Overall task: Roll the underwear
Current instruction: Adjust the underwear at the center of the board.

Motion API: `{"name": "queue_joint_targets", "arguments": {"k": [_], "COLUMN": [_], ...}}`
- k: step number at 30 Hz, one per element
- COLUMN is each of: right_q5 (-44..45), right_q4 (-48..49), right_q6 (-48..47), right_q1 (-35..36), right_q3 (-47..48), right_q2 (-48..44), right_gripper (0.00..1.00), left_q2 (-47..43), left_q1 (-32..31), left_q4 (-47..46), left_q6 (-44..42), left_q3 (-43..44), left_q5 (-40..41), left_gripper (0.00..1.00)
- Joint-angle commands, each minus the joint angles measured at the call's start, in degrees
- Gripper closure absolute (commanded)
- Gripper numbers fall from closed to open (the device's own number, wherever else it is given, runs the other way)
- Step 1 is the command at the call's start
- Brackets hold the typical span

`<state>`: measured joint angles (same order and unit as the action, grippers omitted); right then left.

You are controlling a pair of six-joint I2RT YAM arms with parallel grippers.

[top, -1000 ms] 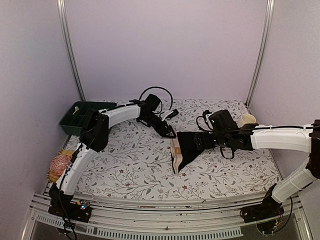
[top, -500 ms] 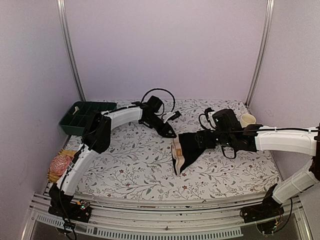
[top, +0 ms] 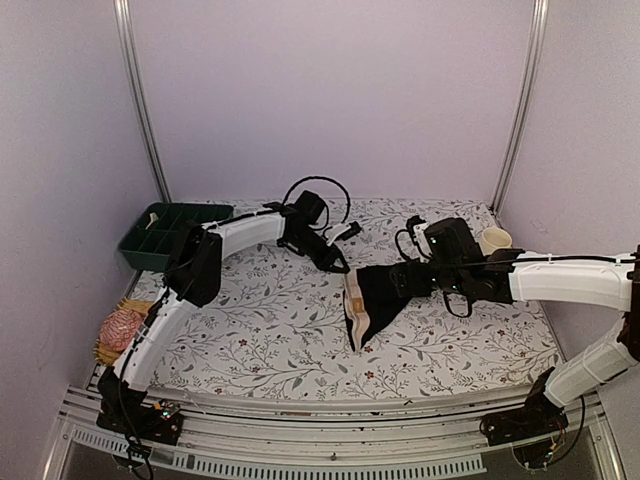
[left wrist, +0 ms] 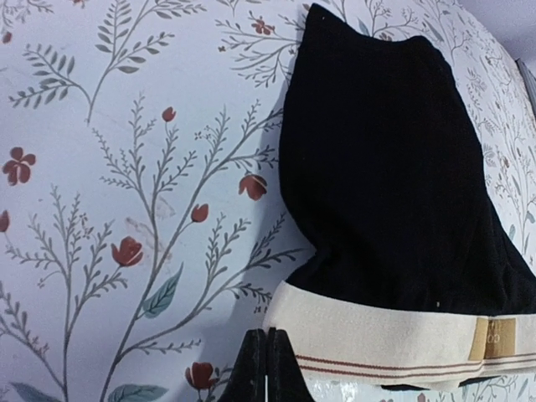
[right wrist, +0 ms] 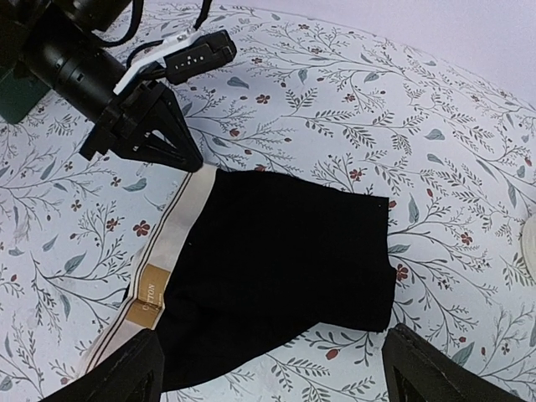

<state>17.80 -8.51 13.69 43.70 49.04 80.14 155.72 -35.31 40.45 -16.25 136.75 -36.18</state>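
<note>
Mid-table on my feed: the black fabric underwear with a cream, brown-striped waistband (top: pixel 372 296) lies spread flat on the white floral-printed tablecloth (top: pixel 270 335). Its waistband (right wrist: pixel 167 251) faces the left arm and its black hem faces the right. The dark green plastic compartment tray (top: pixel 150 238) sits well apart at the far left.

The left gripper (left wrist: pixel 266 373) has its jaws pressed together at the far corner of the waistband, with the tips down at the cloth edge. From the left wrist view I cannot tell whether any fabric is pinched between them or whether they only touch the band's end. The right gripper (right wrist: pixel 272 347) hangs over the opposite hem with its fingers (right wrist: pixel 126 373) spread wide on either side of the garment, gripping nothing.

I read this as the opening of the roll. The garment is laid out and not a single turn is in it yet (no fold or curl shows anywhere on the black panel).

The next move calls for a sure hold on one end. I would confirm the left pinch on the waistband corner, or bring the right jaws down onto the hem. That edge then has to turn over onto the panel while the other arm pins the fabric, so it curls and does not slide across the slick cloth.
</note>
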Motion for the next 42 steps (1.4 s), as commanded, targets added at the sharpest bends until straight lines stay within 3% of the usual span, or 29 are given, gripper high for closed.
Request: {"name": "queue_joint_targets", "arguments": {"k": [1, 7, 16, 23, 27, 31, 34, 38, 39, 41, 42], "right_q5": [0.1, -5.0, -16.5, -39.4, -48.5, -48.0, -49.8, -49.9, -50.1, -50.2, -50.1], "right_q4": [1.3, 2.2, 13.6, 14.5, 15.4, 14.9, 9.8, 10.0, 10.3, 12.0, 12.8], "right_q6": [-7.5, -18.2, -40.4, -54.6, -55.2, -53.2, -55.7, -56.2, -55.6, -54.5, -53.9], "right_q1": [-0.4, -0.4, -1.3, -7.8, -13.5, -14.3, -14.3, -14.4, -14.4, -14.3, -14.3], "right_q3": [1.9, 6.3, 4.0, 2.3, 1.4, 3.4, 6.4, 7.2, 7.1, 6.1, 5.6], "right_q2": [1.8, 2.8, 3.4, 3.7, 1.7, 2.7, 6.1, 7.5, 7.0, 5.3, 4.4], "right_gripper": [0.06, 0.02, 0.01, 0.02, 0.02, 0.02, 0.02, 0.05, 0.05, 0.06, 0.07], "left_q2": [-10.7, -22.5, -37.5, -46.8, -50.3, -51.7, -50.7, -48.8, -48.5, -48.4, -48.7], "left_q1": [-0.5, -2.1, -5.1, -8.0, -9.4, -12.7, -14.3, -15.9, -16.1, -16.3, -16.3], "left_q4": [2.4, 0.0, -7.4, -11.6, -15.1, -20.8, -22.6, -26.0, -27.1, -29.3, -30.6], "left_q6": [-4.4, -11.2, -22.4, -30.2, -32.1, -33.1, -31.8, -29.3, -28.6, -27.4, -26.9], "left_q3": [-2.8, -14.4, -36.8, -51.1, -58.3, -66.1, -68.5, -71.4, -71.9, -73.2, -73.9], "left_q5": [5.5, 11.5, 16.2, 17.1, 17.3, 21.2, 22.0, 24.3, 25.6, 27.6, 28.6], "left_gripper": [1.00, 1.00, 1.00, 1.00, 1.00, 1.00, 1.00, 1.00, 0.93, 0.60, 0.51]}}
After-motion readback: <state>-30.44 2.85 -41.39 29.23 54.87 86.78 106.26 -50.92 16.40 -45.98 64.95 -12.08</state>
